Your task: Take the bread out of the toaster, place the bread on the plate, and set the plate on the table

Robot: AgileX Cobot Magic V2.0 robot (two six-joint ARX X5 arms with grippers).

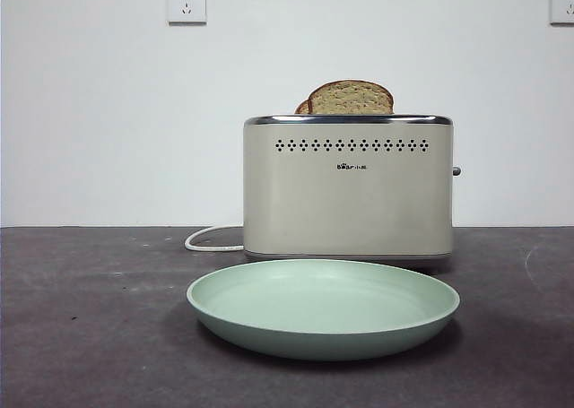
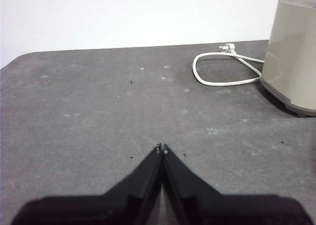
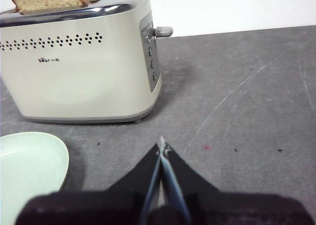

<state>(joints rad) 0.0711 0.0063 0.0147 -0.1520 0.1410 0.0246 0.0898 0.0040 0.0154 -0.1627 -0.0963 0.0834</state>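
We find the bread (image 1: 351,98) standing upright in the toaster (image 1: 348,188), its rounded top and darker crust poking above the chrome rim, with the edge of a second slice just visible behind it. We judge it light, soft and crumbly, so a hard pinch would dent or tear it; the best hold looks to be across the two flat faces just below the top crust, lifting straight up so the slice does not catch on the slot. Only that exposed top is available to grip, since the rest sits hidden inside. The toaster itself stands well back on the table (image 1: 81,336), its white cord (image 1: 211,240) looping out to one side and its lever (image 3: 164,31) jutting from the end panel. Just in front of it lies the plate (image 1: 323,308), flat on the tabletop and bare; it looks stiff and smooth, likely slippery at its raised rim. Neither arm is at work yet. Our left gripper (image 2: 162,148) hovers over open table on the cord side, well apart from the toaster, jaws pressed together on nothing. Our right gripper (image 3: 162,145) hovers near the toaster's lever end, beside the plate's edge, its jaws likewise closed and holding nothing.
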